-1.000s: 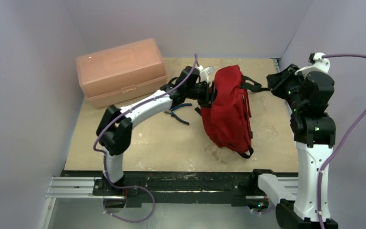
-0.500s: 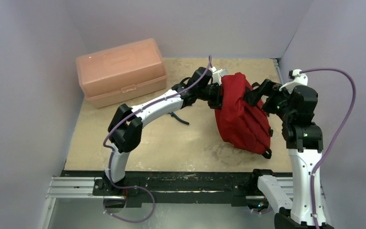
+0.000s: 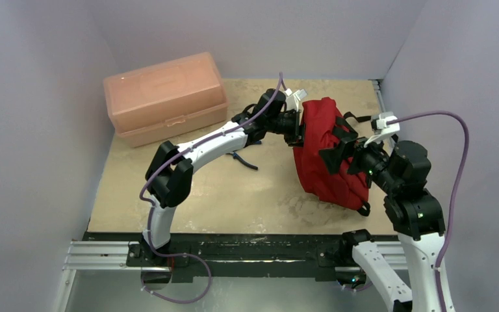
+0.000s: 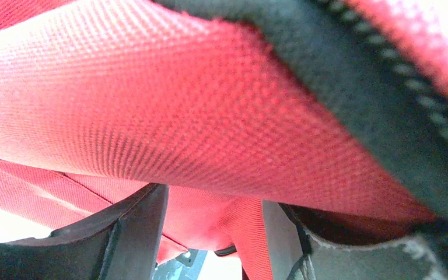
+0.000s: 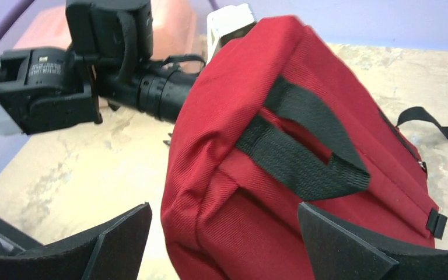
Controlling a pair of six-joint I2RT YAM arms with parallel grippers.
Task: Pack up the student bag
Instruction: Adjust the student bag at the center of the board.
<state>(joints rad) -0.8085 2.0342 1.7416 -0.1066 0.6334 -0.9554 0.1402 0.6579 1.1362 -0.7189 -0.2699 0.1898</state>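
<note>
The student bag (image 3: 330,174), dark red with black straps, stands tipped on the right half of the table. My left gripper (image 3: 299,127) is part open around a fold of its fabric at the upper left edge. In the left wrist view red cloth (image 4: 210,105) fills the frame and runs between the fingers (image 4: 134,233). My right gripper (image 3: 336,147) hovers over the bag's right side, jaws wide open. In the right wrist view the bag (image 5: 239,116) and its black handle loop (image 5: 303,146) lie just beyond the two spread fingertips (image 5: 122,239), with nothing gripped.
A pale pink plastic box (image 3: 166,97) with a lid sits at the back left. Blue-handled pliers (image 3: 243,158) lie on the table under the left forearm. Grey walls close in on the left, the back and the right.
The left gripper dragged the bag to the right. The right gripper opened, letting go of the black strap, and swung down and nearer, over the bag's right side.
</note>
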